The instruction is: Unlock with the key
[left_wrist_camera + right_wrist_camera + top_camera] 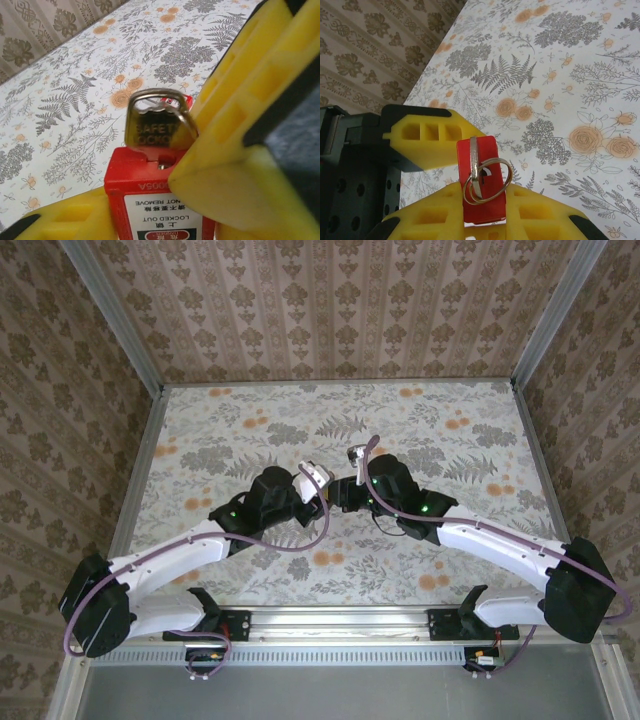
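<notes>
Padlock [150,180] is being clamped by its red body in the left gripper [145,215], above the table's [250,410] middle. Key [485,150] is in the padlock's keyhole; padlock's body is also being pinched in the right gripper [482,177]. Risk being judged: padlock being twisted loose by key torque, key being dropped.

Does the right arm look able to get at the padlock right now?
Probably yes. The right gripper meets the left gripper mid-table with nothing between, and the padlock sticks out of the left fingers, keyhole end first. The padlock's body sits between the right gripper's own fingers.
</notes>
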